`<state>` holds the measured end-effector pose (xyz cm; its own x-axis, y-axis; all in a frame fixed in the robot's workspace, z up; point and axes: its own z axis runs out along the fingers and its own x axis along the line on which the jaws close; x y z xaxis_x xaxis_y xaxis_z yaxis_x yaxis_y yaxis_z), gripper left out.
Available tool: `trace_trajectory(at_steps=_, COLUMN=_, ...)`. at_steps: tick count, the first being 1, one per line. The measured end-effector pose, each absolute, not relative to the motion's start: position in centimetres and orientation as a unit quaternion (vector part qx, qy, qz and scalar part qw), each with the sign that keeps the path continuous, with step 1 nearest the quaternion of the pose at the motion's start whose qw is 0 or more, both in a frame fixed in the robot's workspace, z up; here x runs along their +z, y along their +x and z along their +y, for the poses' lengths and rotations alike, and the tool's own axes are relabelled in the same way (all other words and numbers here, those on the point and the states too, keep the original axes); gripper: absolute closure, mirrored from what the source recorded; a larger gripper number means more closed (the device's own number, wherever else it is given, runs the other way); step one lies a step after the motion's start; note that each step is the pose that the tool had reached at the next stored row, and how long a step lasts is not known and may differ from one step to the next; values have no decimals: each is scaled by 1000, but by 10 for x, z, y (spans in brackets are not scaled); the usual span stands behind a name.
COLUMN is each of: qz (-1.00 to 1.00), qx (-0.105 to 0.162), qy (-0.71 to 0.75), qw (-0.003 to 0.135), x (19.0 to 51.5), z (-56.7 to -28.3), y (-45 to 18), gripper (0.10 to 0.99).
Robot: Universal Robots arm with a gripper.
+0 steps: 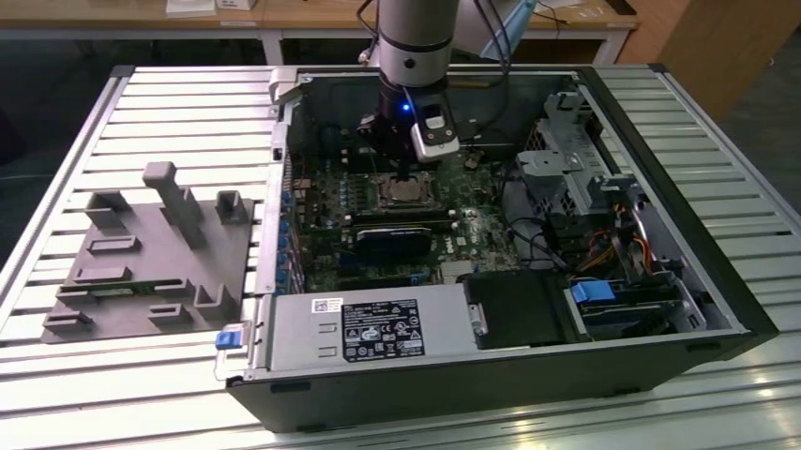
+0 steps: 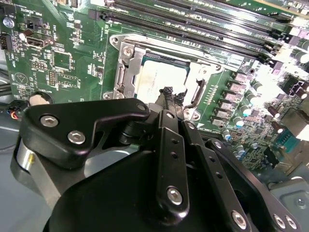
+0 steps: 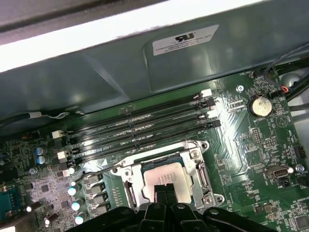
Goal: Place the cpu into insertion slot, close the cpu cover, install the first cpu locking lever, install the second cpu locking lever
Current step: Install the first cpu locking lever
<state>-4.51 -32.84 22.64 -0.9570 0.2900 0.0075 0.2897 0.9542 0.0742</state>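
The cpu (image 3: 170, 178) lies flat in the insertion slot (image 3: 126, 180) on the green board, its pale metal top showing through the window of the cpu cover (image 3: 199, 166), which lies down over it. A thin wire locking lever (image 3: 95, 169) sticks out sideways from the socket's corner. My gripper (image 3: 164, 190) hangs straight above the chip, its black fingertips (image 2: 168, 93) pressed together and holding nothing, just over or touching the cpu (image 2: 152, 77). In the exterior view the gripper (image 1: 403, 178) stands over the socket (image 1: 403, 194) inside the open computer case.
Memory slots (image 3: 145, 126) run beside the socket, with a coin cell (image 3: 259, 105) nearby. A black block (image 1: 394, 239) sits close to the socket, a power supply (image 1: 375, 323) at the case front, a drive cage (image 1: 576, 169) at the exterior view's right. A grey fixture (image 1: 150, 253) lies outside.
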Motion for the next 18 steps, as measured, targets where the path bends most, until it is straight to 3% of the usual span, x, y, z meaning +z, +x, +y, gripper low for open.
trace_trajectory(at_steps=18, qz=988, qx=38, qy=146, qw=8, x=226, z=-328, y=-81, gripper=984)
